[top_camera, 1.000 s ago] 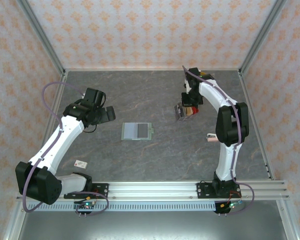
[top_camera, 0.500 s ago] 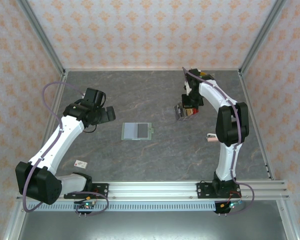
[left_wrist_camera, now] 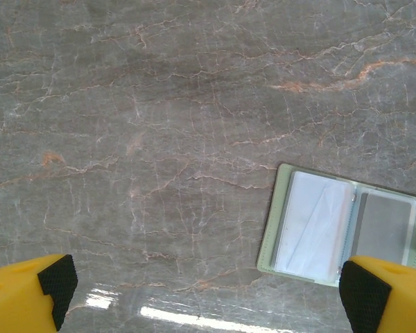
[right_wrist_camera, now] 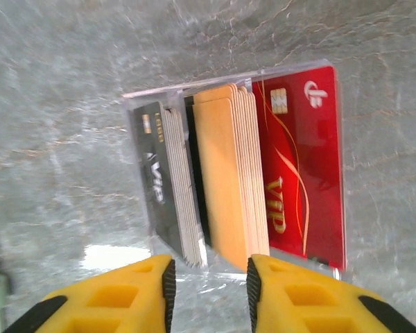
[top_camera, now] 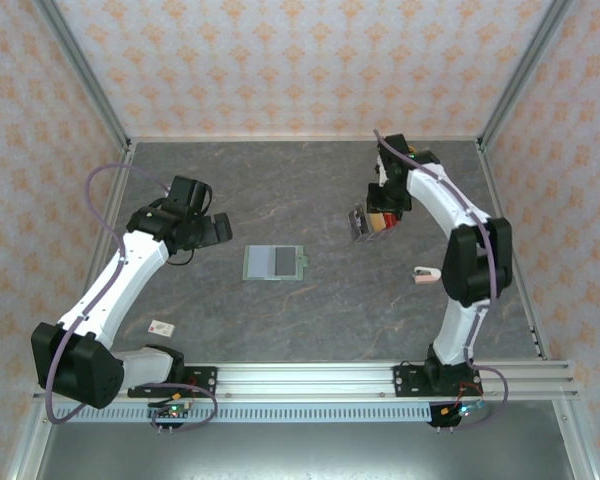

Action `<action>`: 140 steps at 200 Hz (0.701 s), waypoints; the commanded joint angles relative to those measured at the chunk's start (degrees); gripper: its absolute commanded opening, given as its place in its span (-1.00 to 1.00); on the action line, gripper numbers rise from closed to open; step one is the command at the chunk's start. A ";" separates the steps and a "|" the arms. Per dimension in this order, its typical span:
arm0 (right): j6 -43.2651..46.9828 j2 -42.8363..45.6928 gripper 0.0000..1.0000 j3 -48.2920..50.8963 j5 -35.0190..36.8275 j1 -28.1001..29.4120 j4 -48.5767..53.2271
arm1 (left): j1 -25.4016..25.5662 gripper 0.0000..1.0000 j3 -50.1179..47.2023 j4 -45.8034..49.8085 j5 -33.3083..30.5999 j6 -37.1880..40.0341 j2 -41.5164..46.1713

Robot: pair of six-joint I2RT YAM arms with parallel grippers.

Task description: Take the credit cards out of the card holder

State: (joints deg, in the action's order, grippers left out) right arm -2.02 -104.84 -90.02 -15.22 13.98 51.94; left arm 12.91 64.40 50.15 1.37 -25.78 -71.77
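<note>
Left wrist: holder [left_wrist_camera: 343, 232] open on table [left_wrist_camera: 159, 104], sleeves seemingly empty; my left pincer [left_wrist_camera: 209, 284] released. Tan cards [right_wrist_camera: 222, 180] stand in rack [right_wrist_camera: 187, 84] below my right pincer [right_wrist_camera: 209, 277], jaws apart. Task likely unfinished.

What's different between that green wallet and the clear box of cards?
The wallet lies flat and open, showing its pockets; the box holds cards packed on edge. The wallet is pale green; the box is see-through, with red, tan and black cards inside. The wallet sits mid-table; the box lies further right, by the right claw. Both rest on the table.
</note>
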 commanded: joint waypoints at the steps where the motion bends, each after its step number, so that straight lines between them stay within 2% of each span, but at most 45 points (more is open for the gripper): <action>1: -6.22 7.20 -0.24 5.34 -2.32 0.95 -4.71 | -0.24 1.00 -0.48 -0.06 1.62 0.47 -1.05; 20: -10.89 11.61 -0.15 10.97 -3.43 4.10 -9.29 | -0.21 1.00 -0.77 -1.34 4.82 0.34 -1.35; 51: -20.65 15.18 -0.02 17.89 -4.75 13.36 -18.33 | -0.09 1.00 -2.39 -4.78 11.56 -1.79 -2.64; 73: -27.93 12.90 -0.01 19.60 -3.63 20.94 -23.20 | -0.12 1.00 -4.11 -7.51 14.46 -4.45 -3.86; 112: -36.35 5.72 -0.09 18.50 -0.50 32.22 -29.08 | -0.08 1.00 -6.03 -10.82 15.06 -8.38 -6.39; 140: -42.23 0.81 -0.17 18.41 0.83 35.71 -32.33 | -0.12 0.96 -7.30 -12.58 15.24 -9.93 -8.00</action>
State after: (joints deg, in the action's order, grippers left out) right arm -36.25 -100.51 -70.96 -17.32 47.70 24.71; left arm 12.91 58.35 40.73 15.79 -32.88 -78.85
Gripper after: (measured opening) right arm 0.430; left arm 0.995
